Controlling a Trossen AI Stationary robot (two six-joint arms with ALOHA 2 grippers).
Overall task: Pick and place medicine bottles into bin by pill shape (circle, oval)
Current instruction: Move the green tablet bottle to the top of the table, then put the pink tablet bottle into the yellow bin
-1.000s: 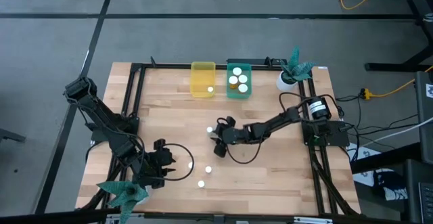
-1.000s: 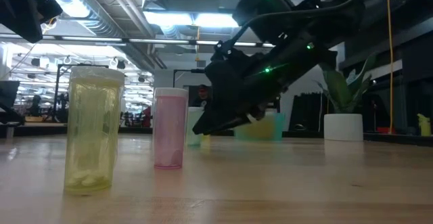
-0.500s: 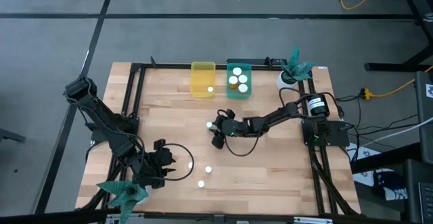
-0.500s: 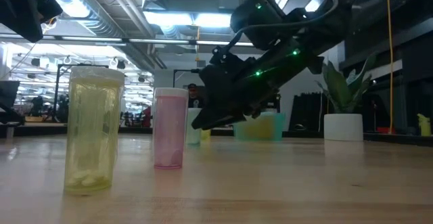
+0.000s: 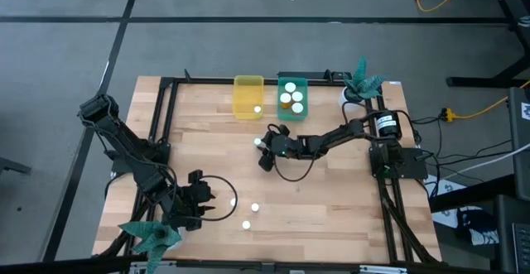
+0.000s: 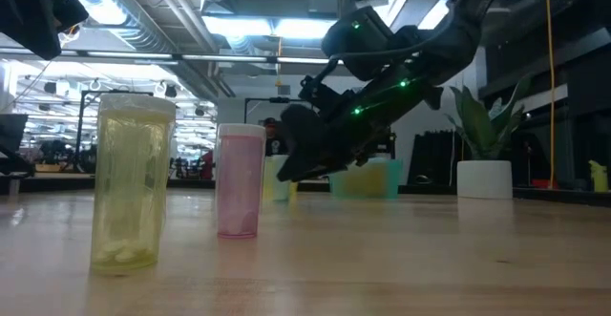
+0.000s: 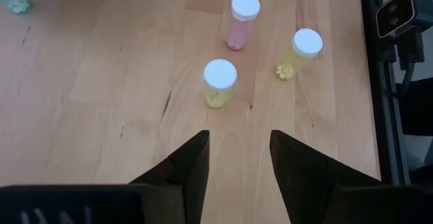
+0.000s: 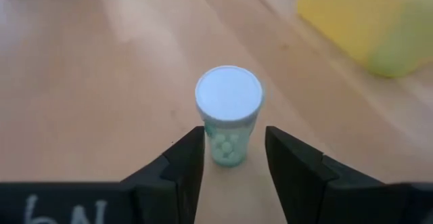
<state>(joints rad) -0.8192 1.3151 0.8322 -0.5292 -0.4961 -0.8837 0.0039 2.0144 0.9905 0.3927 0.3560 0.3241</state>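
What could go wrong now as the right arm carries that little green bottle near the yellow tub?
The right gripper has its jaws closed on the green bottle, holding it between them. A slightly off grip could let it tilt or fall near the yellow bin. That bin sits close beyond, so an overshoot might bump it. The left gripper waits near three other bottles, far off.

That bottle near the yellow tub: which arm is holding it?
The right. Its gripper is closed on the bottle, close to the yellow tub. The left gripper waits at the table's near corner, far from it.
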